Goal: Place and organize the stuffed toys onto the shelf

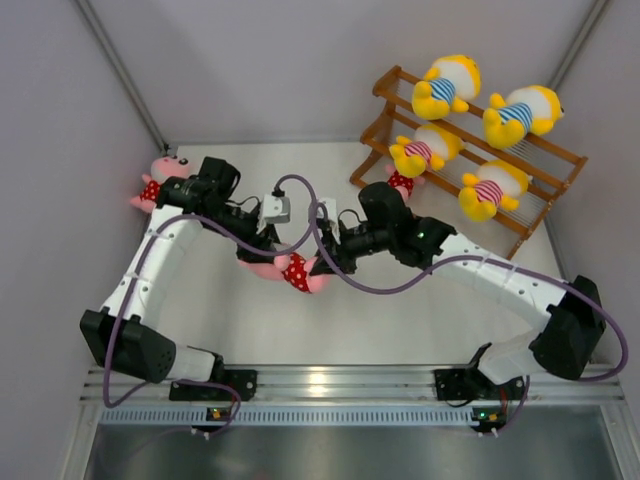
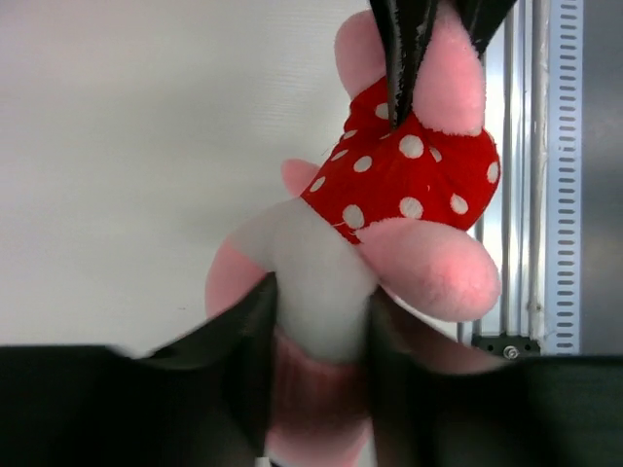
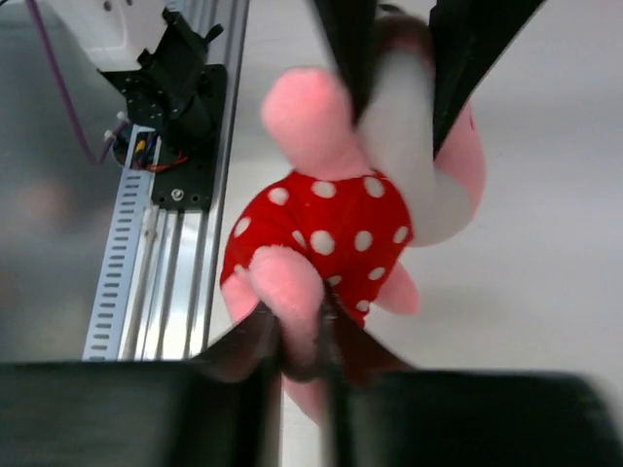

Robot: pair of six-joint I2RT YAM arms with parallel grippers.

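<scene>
A pink doll in a red white-dotted outfit (image 1: 295,270) hangs between both grippers over the middle of the table. My left gripper (image 1: 265,243) is opening around its head end (image 2: 316,292). My right gripper (image 1: 325,258) is shut on one pink leg (image 3: 297,292). Four yellow dolls in striped shirts (image 1: 447,88) lie on the brown wooden shelf (image 1: 556,148) at the back right. A second pink doll (image 1: 402,183) sits at the shelf's low front left. A third pink doll (image 1: 155,185) lies at the far left, partly hidden by the left arm.
Grey walls close in the table on the left, back and right. A slotted metal rail (image 1: 330,380) runs along the near edge and also shows in the right wrist view (image 3: 165,282). The purple cables (image 1: 320,240) loop between both arms.
</scene>
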